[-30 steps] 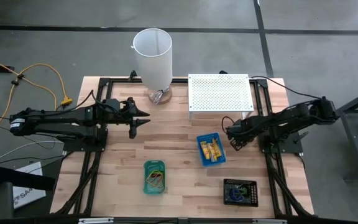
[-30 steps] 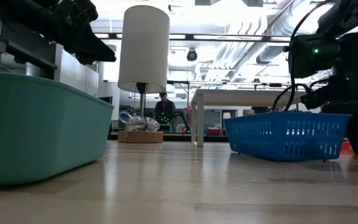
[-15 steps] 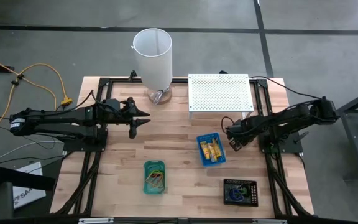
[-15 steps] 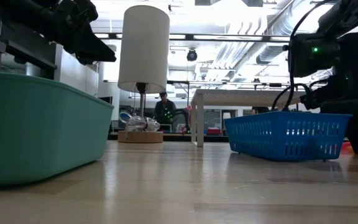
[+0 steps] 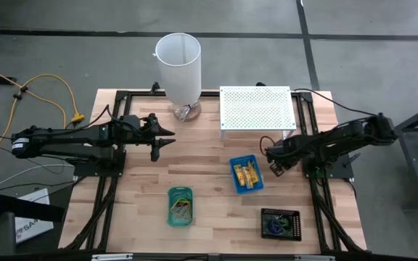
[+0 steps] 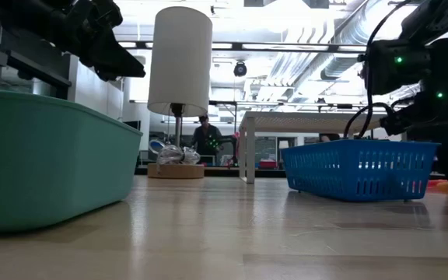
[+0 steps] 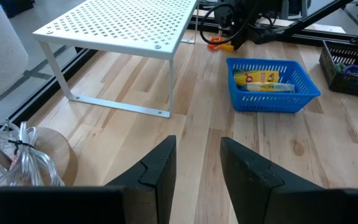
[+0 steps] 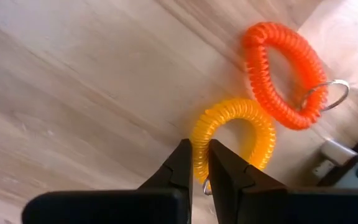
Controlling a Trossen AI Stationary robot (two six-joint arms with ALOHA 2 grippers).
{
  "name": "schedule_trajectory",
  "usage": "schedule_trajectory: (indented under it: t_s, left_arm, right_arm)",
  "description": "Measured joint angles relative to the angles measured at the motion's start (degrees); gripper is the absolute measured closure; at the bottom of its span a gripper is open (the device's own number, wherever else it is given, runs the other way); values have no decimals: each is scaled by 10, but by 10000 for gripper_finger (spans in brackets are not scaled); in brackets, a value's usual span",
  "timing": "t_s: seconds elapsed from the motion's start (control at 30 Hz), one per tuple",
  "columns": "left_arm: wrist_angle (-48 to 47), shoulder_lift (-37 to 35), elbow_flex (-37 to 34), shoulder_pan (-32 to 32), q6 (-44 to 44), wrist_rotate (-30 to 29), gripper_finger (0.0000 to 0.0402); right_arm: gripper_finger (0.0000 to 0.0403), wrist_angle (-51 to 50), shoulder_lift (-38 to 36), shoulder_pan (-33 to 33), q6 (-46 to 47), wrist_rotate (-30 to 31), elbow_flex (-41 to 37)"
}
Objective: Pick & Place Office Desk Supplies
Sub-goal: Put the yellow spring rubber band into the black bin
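Note:
A yellow coiled band [image 8: 241,127] lies on the wooden table beside an orange coiled band [image 8: 284,84] with a metal ring. My right gripper [image 8: 201,168] is shut on the yellow band. In the high view my right gripper [image 5: 273,165] stands just right of the blue tray [image 5: 246,175], which holds yellow packets. My left gripper [image 5: 158,138] hovers open over the table's left half, near the white cylinder [image 5: 179,69], with nothing between its fingers [image 7: 160,168]. My right gripper pinches one side of the yellow band's coil [image 8: 199,146] between its two fingers. The fingers come from above, pointing down at the table. The band seems to lie flat on the wood, its other side curving away toward the orange band.
A white perforated shelf [image 5: 257,109] stands at the back of the table, just right of centre. A green tray [image 5: 181,206] with coloured bands and a black tray [image 5: 281,223] with small items sit near the front edge. Bare wood lies between the trays.
My right arm has shifted slightly toward the table's right edge. My left arm has kept still.

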Motion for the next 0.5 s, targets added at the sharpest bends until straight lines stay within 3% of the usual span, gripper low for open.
schedule_trajectory:
  t_s: [0.5]
  left_arm:
    - [0, 0, 0, 0, 0, 0, 282]
  right_arm:
    - [379, -93, -115, 3, 0, 34, 64]
